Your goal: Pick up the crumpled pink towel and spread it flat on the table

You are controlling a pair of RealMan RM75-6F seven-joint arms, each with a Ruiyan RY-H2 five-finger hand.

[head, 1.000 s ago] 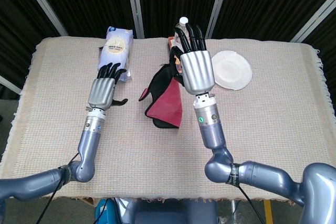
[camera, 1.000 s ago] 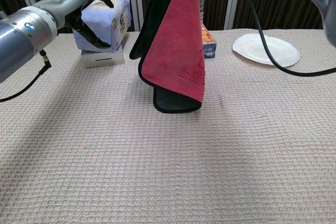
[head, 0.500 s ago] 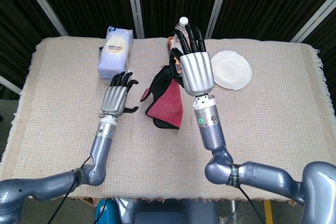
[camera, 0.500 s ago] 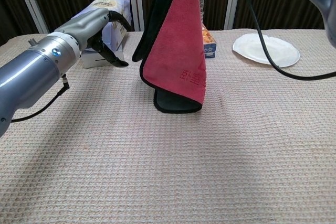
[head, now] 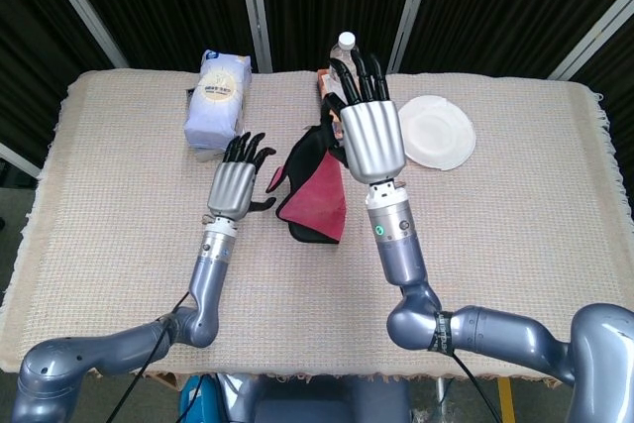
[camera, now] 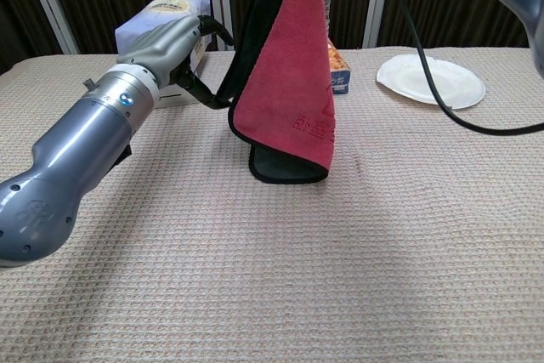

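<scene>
1. Right hand (head: 369, 136) holds the pink towel (camera: 289, 82) up by its top; the towel hangs folded, bottom edge resting on the table (camera: 382, 235).
2. Left hand (head: 236, 183) is empty, fingers apart, just left of the towel's dark hanging edge.
3. Judgement: pinch that free edge with the left hand, not the middle.
4. Then pull the hands apart and lower the towel flat.
</scene>
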